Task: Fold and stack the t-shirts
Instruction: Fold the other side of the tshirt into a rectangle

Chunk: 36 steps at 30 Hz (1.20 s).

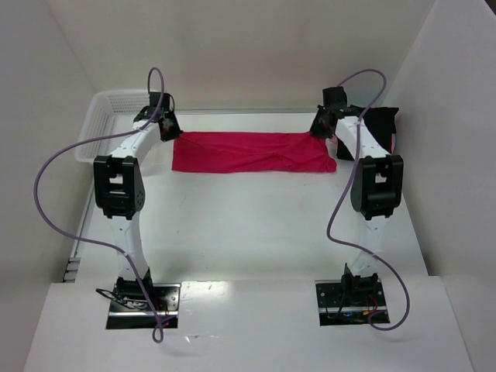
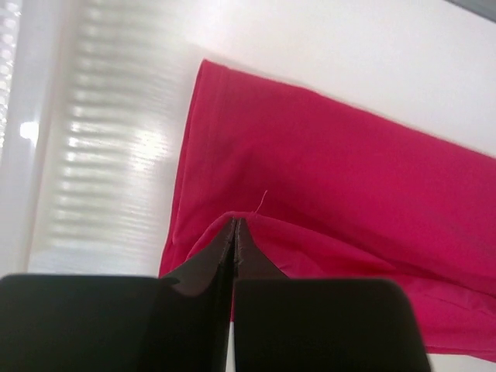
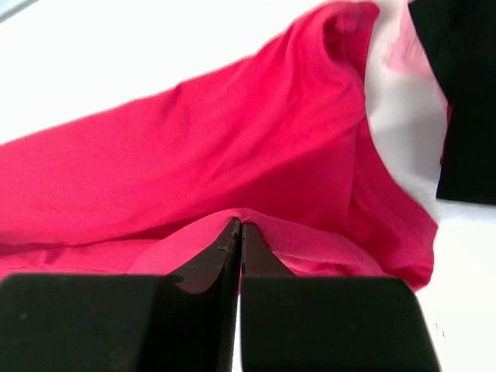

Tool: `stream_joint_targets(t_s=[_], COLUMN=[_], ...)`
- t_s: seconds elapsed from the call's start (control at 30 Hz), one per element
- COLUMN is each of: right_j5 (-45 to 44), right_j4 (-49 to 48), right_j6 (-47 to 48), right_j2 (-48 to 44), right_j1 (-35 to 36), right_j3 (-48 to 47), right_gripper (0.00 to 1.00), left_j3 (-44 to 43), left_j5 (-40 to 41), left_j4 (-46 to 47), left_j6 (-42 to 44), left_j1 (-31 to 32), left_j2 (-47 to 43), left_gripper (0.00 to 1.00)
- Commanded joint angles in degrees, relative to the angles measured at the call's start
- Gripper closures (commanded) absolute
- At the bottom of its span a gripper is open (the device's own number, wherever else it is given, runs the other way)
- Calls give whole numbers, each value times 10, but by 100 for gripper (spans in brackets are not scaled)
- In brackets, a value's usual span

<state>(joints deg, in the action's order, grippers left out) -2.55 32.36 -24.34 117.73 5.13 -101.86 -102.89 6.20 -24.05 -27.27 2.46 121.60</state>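
A red t-shirt [image 1: 252, 153] lies folded into a long band across the far part of the table. My left gripper [image 1: 167, 129] is at its left end, shut on a pinch of the red cloth [image 2: 325, 178] that rises to the fingertips [image 2: 230, 232]. My right gripper [image 1: 322, 126] is at its right end, shut on a raised fold of the same shirt [image 3: 232, 155]. A black garment [image 1: 381, 124] lies behind the right arm and shows at the right edge of the right wrist view [image 3: 465, 101].
A white plastic basket [image 1: 108, 116] stands at the far left beside the shirt's end; its ribbed wall shows in the left wrist view [image 2: 108, 178]. White walls close in the table on the left, back and right. Purple cables loop from both arms.
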Motion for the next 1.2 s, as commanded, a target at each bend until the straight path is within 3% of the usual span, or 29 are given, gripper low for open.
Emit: stream_joint_targets(t_s=[0.0, 0.93, 1.17], right_j5=[-2, 10, 10], right_j4=[-8, -35, -29], right_j6=[10, 32, 37], right_j2=[21, 136, 155], right_j1=[-8, -13, -13], right_j3=[-48, -142, -163], right_gripper=[100, 98, 98], left_j3=[-35, -151, -127], left_j5=[10, 28, 40], left_j4=[7, -5, -10], left_j6=[-7, -7, -12], left_j1=[-11, -26, -26], left_j2=[20, 128, 127], left_gripper=[100, 100, 100])
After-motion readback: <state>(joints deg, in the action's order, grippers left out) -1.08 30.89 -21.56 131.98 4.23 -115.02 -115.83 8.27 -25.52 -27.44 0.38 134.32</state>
